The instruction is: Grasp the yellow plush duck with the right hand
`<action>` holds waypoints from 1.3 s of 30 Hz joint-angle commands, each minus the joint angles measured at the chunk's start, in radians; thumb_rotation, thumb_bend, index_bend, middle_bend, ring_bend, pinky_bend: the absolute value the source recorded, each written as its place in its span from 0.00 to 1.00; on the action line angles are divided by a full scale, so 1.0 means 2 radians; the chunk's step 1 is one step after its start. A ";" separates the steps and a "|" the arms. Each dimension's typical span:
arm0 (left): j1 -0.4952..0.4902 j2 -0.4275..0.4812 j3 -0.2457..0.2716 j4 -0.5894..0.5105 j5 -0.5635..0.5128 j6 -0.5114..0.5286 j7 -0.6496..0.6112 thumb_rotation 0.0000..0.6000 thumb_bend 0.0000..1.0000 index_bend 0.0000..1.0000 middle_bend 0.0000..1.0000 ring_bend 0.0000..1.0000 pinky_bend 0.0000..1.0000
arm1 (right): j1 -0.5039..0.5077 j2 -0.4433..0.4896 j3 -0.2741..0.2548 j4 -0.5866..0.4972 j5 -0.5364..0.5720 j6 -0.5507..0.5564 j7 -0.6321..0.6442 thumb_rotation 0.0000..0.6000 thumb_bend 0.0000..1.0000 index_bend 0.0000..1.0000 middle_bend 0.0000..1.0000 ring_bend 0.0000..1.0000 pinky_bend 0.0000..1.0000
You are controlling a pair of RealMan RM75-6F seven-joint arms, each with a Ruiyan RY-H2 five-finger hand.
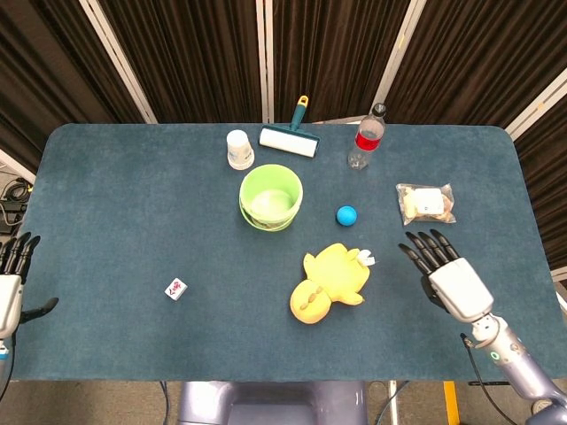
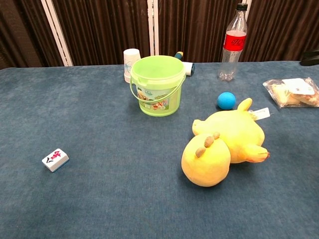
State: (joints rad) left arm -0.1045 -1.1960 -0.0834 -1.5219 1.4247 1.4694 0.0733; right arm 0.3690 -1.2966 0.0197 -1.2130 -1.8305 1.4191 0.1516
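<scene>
We see even, bright overhead light and sharp focus; soft shadows sit beneath objects left of the right hand (image 1: 452, 282), and the dark curtains beyond it perhaps lose detail.

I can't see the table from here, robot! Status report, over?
Right hand open, over the table, clear of the yellow plush duck. Left hand open at the table edge. Duck lying untouched. Nothing between right hand and duck.

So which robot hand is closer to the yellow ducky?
The right hand. It is open just beside the yellow plush duck, not touching. The left hand is far off at the table's other edge.
</scene>
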 commanded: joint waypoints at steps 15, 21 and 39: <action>-0.003 -0.008 0.001 0.011 -0.002 -0.006 0.003 1.00 0.10 0.00 0.00 0.00 0.00 | 0.062 -0.086 -0.027 0.055 -0.056 0.002 0.079 1.00 0.95 0.00 0.00 0.00 0.00; -0.005 -0.011 0.000 0.017 -0.008 -0.012 0.004 1.00 0.10 0.00 0.00 0.00 0.00 | 0.088 -0.113 -0.036 0.078 -0.076 0.000 0.091 1.00 0.95 0.00 0.00 0.00 0.00; -0.012 -0.015 -0.004 0.029 -0.028 -0.031 0.003 1.00 0.10 0.00 0.00 0.00 0.00 | 0.123 -0.205 -0.060 0.177 -0.065 -0.023 0.114 1.00 0.93 0.00 0.00 0.00 0.00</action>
State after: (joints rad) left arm -0.1277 -1.2261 -0.0917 -1.4644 1.3691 1.4067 0.0792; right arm 0.6110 -1.6950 -0.0962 -0.8732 -1.9658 1.3749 0.3741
